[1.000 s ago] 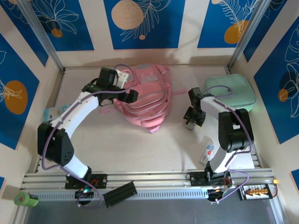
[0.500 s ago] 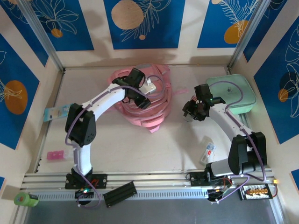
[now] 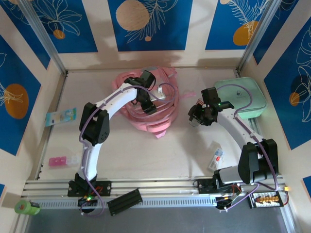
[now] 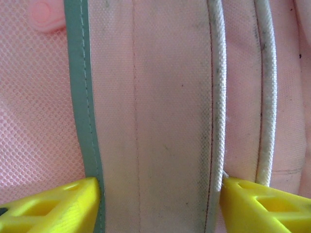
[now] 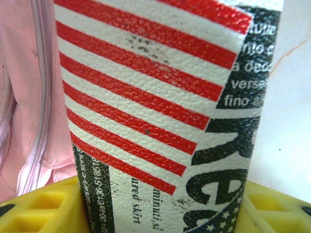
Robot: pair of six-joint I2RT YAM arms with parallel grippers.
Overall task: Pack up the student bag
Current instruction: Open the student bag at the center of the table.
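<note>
Pink cloth sits between the left gripper [image 4: 160, 204] fingers [image 4: 48, 204]. A broad band [image 4: 155, 97] of the bag [image 3: 158, 120], edged in grey-green, runs between the yellow pads, and each pad touches one edge of it. The jaws stand partly closed, as wide as that band, and have not yet closed on it. The bag lies in a heap at the back middle of the table [image 3: 136, 150], with the left arm reaching over its top.

The right gripper [image 5: 160, 208] clamps a case [image 5: 155, 97], leather-like by its texture, with red stripes and black print. Its jaws are about half closed against the case's sides. It hangs just to the right of the bag, and pink cloth and a zip line show beside the case.

By my reading, the step in hand is getting the bag open and held while the case waits to go in. No mouth is visible yet. The next move calls for the left arm to pinch the band and lift or pull it until an opening gapes, without the cloth slipping from the pads. The right arm can then carry the case over and lower it in. A mint case [image 3: 240, 97] lies unpacked at the right.
</note>
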